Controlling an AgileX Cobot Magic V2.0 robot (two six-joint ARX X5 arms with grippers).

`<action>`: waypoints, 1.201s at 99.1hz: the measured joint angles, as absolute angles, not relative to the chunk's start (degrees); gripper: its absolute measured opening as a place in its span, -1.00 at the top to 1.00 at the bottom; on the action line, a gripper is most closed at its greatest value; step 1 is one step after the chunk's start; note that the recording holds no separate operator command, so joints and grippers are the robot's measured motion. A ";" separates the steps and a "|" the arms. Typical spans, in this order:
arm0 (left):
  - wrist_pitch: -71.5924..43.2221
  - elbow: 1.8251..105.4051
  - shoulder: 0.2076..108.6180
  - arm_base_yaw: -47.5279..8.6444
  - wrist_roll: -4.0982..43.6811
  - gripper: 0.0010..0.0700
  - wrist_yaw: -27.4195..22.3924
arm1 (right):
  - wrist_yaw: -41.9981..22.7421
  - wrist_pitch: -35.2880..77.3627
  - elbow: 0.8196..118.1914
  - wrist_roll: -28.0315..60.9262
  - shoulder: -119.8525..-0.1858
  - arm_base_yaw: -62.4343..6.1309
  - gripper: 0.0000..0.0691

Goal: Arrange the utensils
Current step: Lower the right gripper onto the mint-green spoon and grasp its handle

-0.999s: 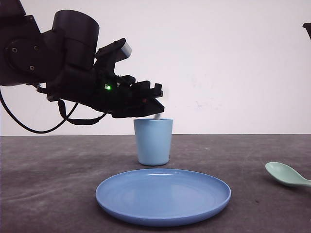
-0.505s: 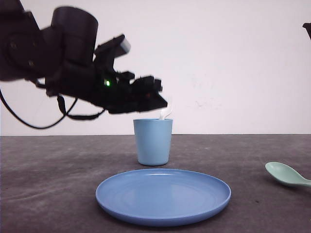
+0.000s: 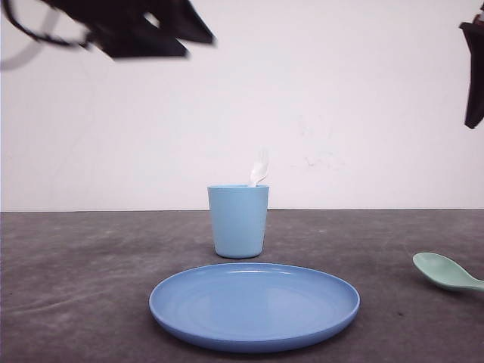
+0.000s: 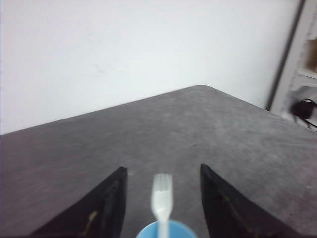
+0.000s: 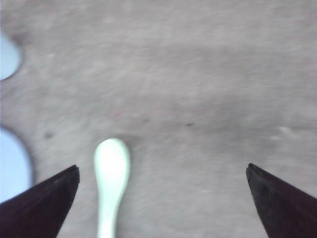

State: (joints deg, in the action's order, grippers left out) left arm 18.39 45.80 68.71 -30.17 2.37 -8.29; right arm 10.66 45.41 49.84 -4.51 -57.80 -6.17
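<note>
Grey table (image 3: pixel 91 257), fork (image 3: pixel 259 168) in cup (image 3: pixel 239 221), spoon (image 5: pixel 111 173) flat

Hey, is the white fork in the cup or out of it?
In. The fork stands with its tines poking above the rim of the cup, nothing gripping it.

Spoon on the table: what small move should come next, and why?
Probably lower the right end effector onto the spoon. The fork already stands in the cup, the left end effector is open above it, and the spoon lies on the table between the right's open fingers.
</note>
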 joint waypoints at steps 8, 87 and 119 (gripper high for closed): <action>10.83 45.80 62.50 -27.81 2.37 0.23 -6.33 | 10.74 46.04 49.84 -4.93 -58.04 -8.16 -0.97; -34.50 45.80 42.02 -10.74 1.04 0.23 3.11 | 4.86 39.92 49.84 -9.63 -82.72 -23.00 -0.97; -34.50 45.80 42.02 -10.74 1.02 0.23 3.09 | 1.21 37.04 49.82 -10.83 -86.89 -25.19 -0.55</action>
